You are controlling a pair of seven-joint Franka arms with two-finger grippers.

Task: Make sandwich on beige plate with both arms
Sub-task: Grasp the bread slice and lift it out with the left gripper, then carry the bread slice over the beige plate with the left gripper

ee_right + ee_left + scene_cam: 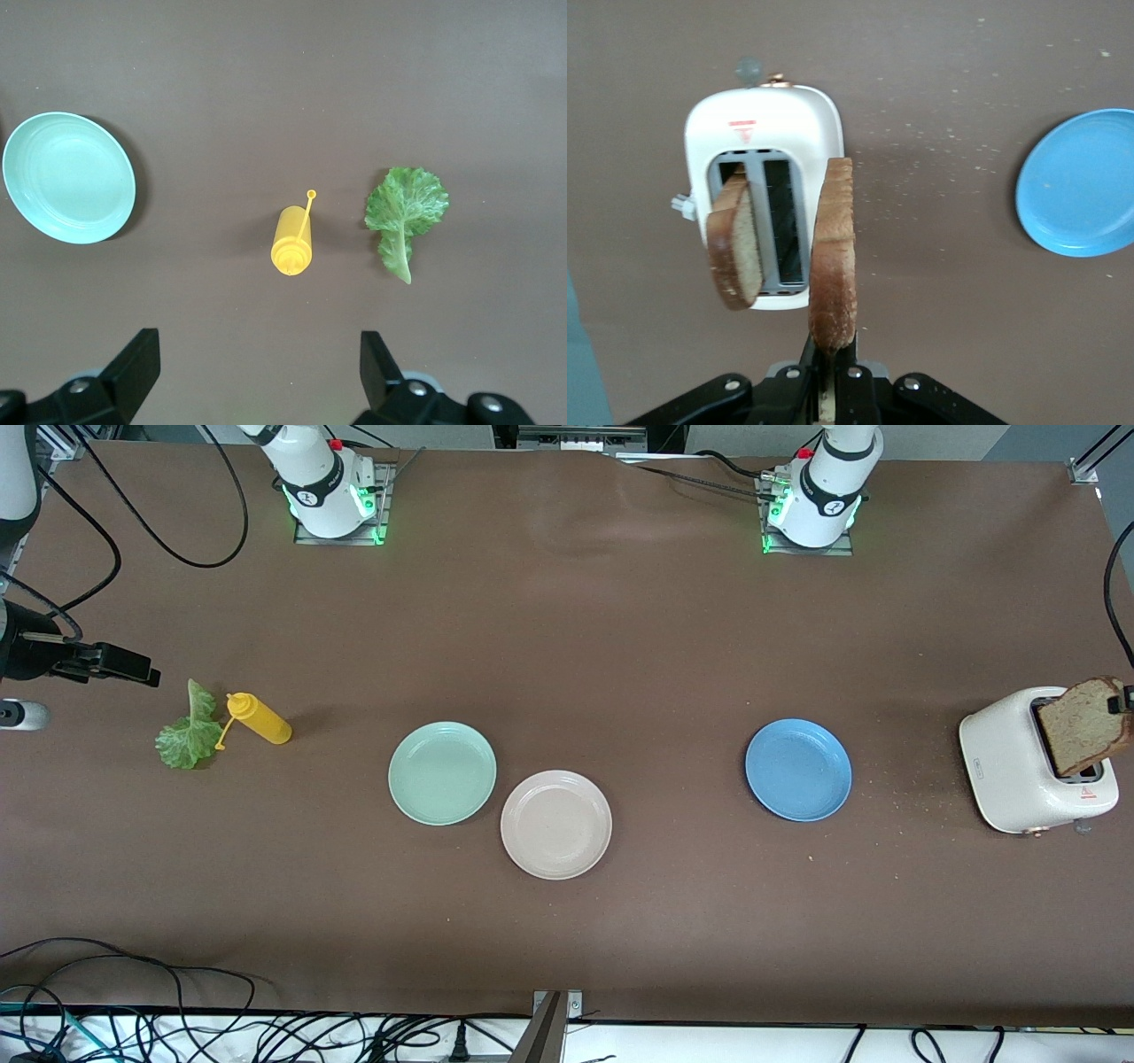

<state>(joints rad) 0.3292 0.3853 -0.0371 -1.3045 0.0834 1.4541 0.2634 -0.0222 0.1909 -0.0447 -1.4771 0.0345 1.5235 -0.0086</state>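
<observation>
Bread slice (pixel 833 257) — left gripper (pixel 830 376) clamped, second slice (pixel 735 243) in toaster (pixel 762 133)

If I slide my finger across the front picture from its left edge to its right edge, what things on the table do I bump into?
lettuce leaf → yellow squeeze bottle → mint-green plate → beige plate → blue plate → white toaster

Three plates (pixel 442 772), two bread slices (pixel 833 266), one toaster (pixel 1010 766), one lettuce leaf (pixel 188 735), one yellow bottle (pixel 259 719).
</observation>
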